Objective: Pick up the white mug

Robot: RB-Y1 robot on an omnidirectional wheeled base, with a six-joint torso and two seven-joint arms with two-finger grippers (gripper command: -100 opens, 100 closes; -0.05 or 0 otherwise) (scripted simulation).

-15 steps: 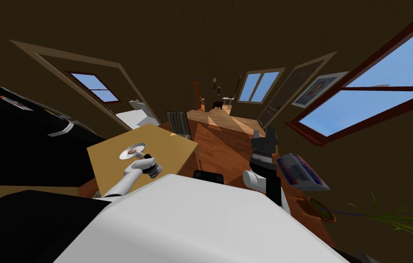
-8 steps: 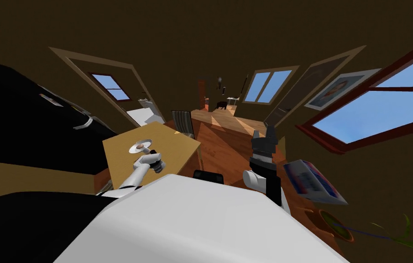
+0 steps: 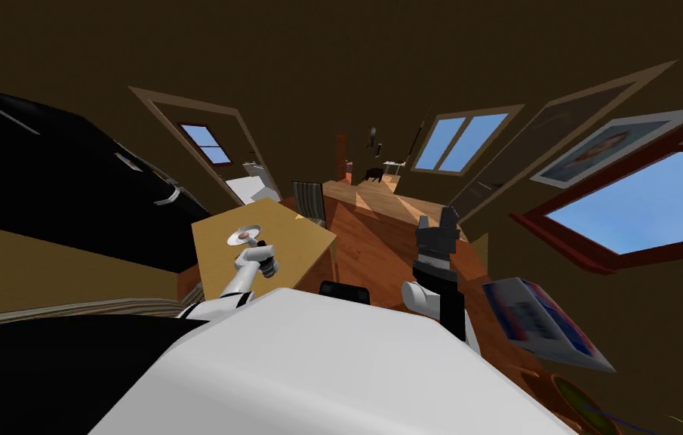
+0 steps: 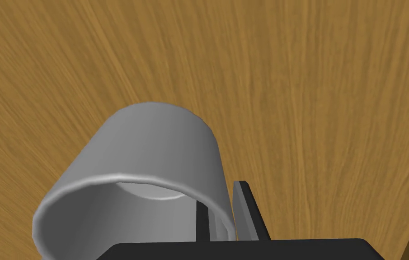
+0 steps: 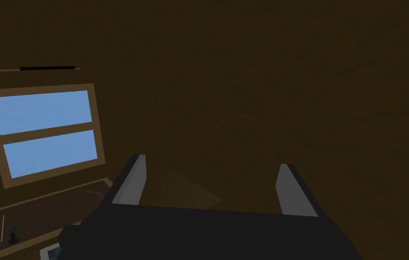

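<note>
A pale grey mug (image 4: 153,149) hangs in my left gripper (image 4: 223,201), which is shut on its wall, one finger inside the rim and one outside. Behind it lies the wooden table top (image 4: 312,90); I cannot tell whether the mug's base touches it. In the head view my left gripper (image 3: 263,264) is over the near part of the table (image 3: 294,242), just this side of a plate. My right gripper (image 3: 438,225) is held up at the right over the floor, and its fingers (image 5: 131,180) stand open with nothing between them.
A plate (image 3: 244,236) with a brown item on it sits on the table beyond my left hand. A chair (image 3: 308,200) stands at the table's far side. A black area (image 3: 68,189) lies to the left, and a box with red and blue print (image 3: 543,321) is at the right.
The whole head picture has slid to the right, so I have turned left. My left hand still holds the mug over the table by the plate. The right arm keeps its pose.
</note>
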